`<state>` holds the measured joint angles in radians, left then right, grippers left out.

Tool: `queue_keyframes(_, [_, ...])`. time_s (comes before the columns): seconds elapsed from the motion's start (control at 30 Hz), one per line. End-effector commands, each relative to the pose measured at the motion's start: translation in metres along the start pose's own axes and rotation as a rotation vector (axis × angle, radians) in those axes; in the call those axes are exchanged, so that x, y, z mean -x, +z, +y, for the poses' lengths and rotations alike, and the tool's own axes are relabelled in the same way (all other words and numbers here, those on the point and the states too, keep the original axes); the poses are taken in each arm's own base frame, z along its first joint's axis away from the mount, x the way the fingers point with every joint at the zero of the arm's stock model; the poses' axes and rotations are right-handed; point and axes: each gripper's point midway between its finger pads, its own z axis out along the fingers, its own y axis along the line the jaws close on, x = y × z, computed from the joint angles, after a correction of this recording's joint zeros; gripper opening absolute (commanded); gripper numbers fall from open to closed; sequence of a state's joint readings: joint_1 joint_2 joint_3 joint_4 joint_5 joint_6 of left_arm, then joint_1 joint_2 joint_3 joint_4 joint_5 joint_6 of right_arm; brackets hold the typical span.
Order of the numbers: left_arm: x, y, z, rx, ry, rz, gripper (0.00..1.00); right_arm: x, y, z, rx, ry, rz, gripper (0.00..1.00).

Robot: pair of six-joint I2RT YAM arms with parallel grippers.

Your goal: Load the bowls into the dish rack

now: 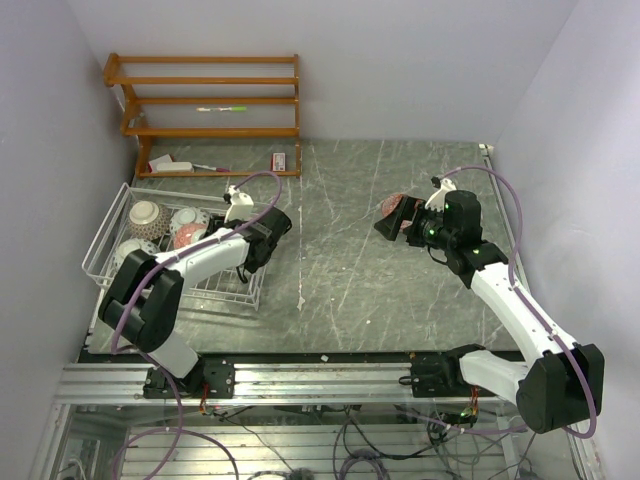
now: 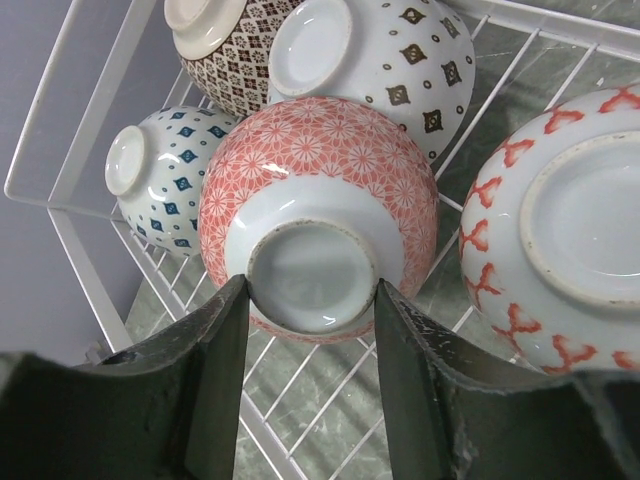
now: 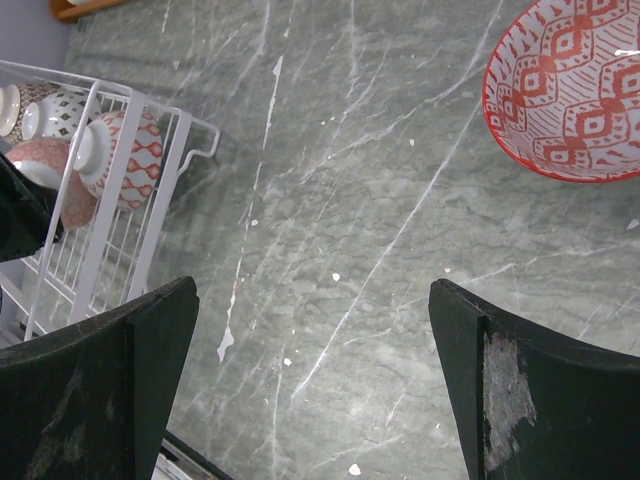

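Observation:
The white wire dish rack stands at the table's left and holds several bowls upside down. In the left wrist view a pink-red flower-patterned bowl lies in the rack among a brown-patterned bowl, a gold-diamond bowl, a blue-dotted bowl and a red-marked bowl. My left gripper is shut on the pink-red bowl's foot ring, one finger on each side. My right gripper is open and empty above bare table. A red-patterned bowl sits upright just beyond it, and shows in the top view.
An orange-brown wooden shelf unit stands against the back wall with small items on its lowest shelf. The rack's right side shows at the left of the right wrist view. A metal rail runs along the near edge.

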<state>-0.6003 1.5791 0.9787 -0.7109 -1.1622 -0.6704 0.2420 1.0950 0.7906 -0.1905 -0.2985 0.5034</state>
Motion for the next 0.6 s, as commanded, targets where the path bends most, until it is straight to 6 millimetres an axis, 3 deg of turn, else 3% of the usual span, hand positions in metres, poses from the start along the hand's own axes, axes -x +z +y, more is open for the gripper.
queue_keyframes(0.0, [0.005, -0.002, 0.008, 0.032, -0.035, -0.024, 0.5, 0.001, 0.002, -0.003, -0.005, -0.013, -0.013, 1.0])
queue_keyframes(0.33, [0.004, -0.012, 0.044, 0.077, -0.141, -0.031, 0.49, -0.001, 0.003, -0.002, 0.003, -0.008, -0.008, 1.0])
queue_keyframes(0.57, [-0.003, -0.018, 0.049, 0.011, -0.254, -0.018, 0.5, -0.002, 0.002, -0.001, 0.008, -0.006, -0.007, 1.0])
